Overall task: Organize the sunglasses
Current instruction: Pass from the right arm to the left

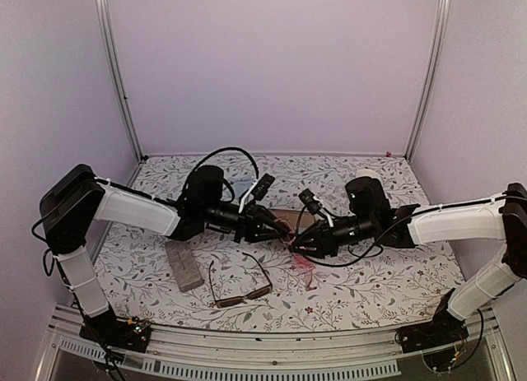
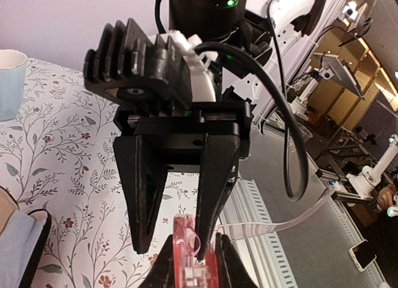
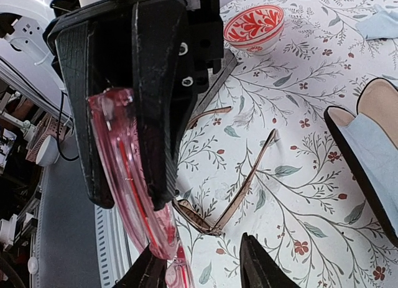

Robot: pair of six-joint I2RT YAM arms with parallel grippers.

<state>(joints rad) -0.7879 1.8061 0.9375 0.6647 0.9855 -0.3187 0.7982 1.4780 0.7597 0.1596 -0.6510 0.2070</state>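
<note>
The translucent pink-red sunglasses (image 1: 307, 268) hang over the middle of the table, between the two grippers. My left gripper (image 2: 196, 270) is shut on their frame (image 2: 189, 254); the right wrist view shows it (image 3: 130, 201) coming down from above with the pink frame (image 3: 134, 188) pinched between its fingers. My right gripper (image 3: 202, 269) is open, with the pink frame lying against one of its fingertips (image 3: 149, 272) only. The thin brown sunglasses (image 1: 240, 289) lie unfolded on the floral cloth below, also in the right wrist view (image 3: 242, 195).
A grey rectangular case (image 1: 183, 266) lies left of the brown pair. The open black oval case (image 3: 367, 151), lined with a light blue cloth, sits behind the grippers. A red-and-white bowl (image 3: 254, 25) and a pale blue cup (image 2: 9, 83) stand farther back.
</note>
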